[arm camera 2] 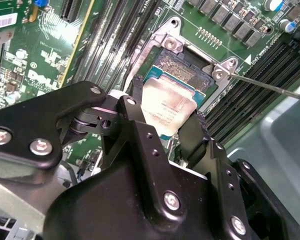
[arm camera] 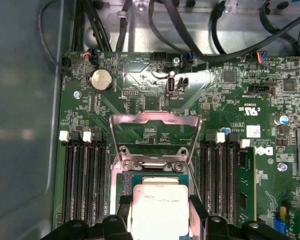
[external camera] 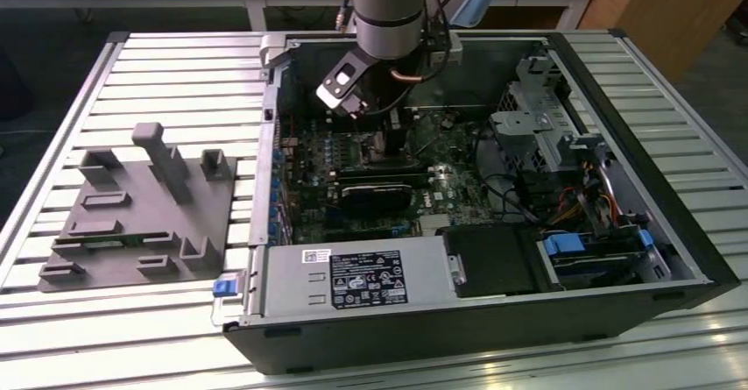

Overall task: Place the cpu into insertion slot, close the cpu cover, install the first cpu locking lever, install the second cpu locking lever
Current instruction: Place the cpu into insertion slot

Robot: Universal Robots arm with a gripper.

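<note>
One arm on the job. Its black two-finger gripper (arm camera 2: 164,112) pinches the small flat square cpu (arm camera 2: 171,102), silvery-grey metal top up, with a black finger (arm camera 2: 135,100) on each of two opposite edges. The cpu hangs level over the insertion slot (arm camera 2: 186,67), the small dark square socket with a metal rim. The slot lies directly under the gripper and a little off it, away from the hinge side, so a strip of bare contact field shows beyond the cpu's far edge. The cpu's edges run roughly parallel to the socket rim. Whether the chip touches the socket I cannot tell; I judge it not yet seated. Just beyond the slot, in the first wrist view, the cpu cover (arm camera: 155,118), a silver metal frame, stands swung open on its hinge, clear of the socket. A thin silver locking lever (arm camera 2: 262,83) juts off to one side, unlatched. Further out, the green motherboard (arm camera: 225,100) carries black memory slots on both sides of the socket. In the exterior view the open black computer case (external camera: 491,346) lies on a slatted metal table (external camera: 654,355), and a grey moulded fixture tray (external camera: 129,223) sits well apart on the exterior view's left.
</note>
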